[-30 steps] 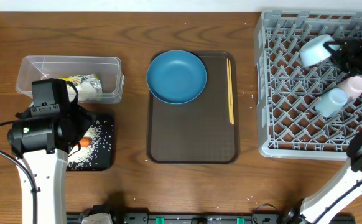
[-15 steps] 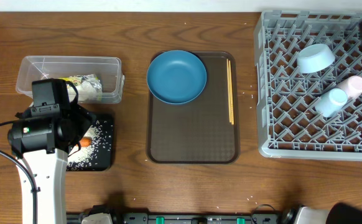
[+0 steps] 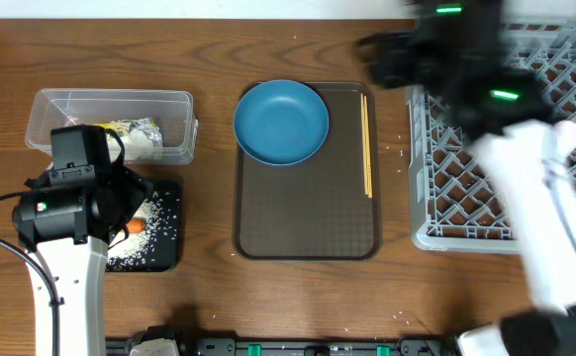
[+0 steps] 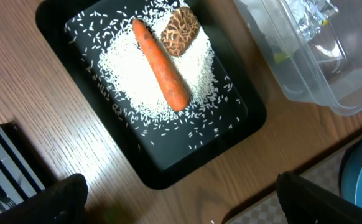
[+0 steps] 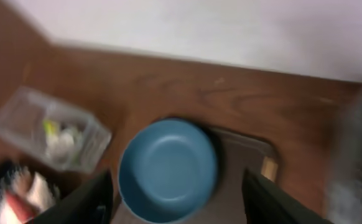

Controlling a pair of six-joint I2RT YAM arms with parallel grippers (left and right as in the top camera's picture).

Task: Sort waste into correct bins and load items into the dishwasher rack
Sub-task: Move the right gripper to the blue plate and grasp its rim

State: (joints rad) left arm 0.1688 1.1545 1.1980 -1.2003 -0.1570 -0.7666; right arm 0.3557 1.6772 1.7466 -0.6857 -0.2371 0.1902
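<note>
Right gripper [image 5: 180, 198], spread and empty, hovers by the far-right corner of the brown tray [image 3: 308, 213] — the blue dish [image 3: 281, 122] lies just left and nearer, with the chopsticks [image 3: 367, 143] running near-to-far beside it. Left gripper [image 4: 187, 199] — also agape, empty — hangs over the black tray [image 4: 162, 169], well apart.

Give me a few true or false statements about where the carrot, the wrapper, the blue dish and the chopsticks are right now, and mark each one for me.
1. The carrot lies on the rice in the black tray. True.
2. The chopsticks lie on the brown serving tray. True.
3. The snack wrapper lies on the brown serving tray. False: it is inside the clear tub.
4. The blue dish sits in the clear tub. False: it sits on the brown serving tray.
5. The left hand grips the carrot. False: it is open above the black tray and holds nothing.
</note>
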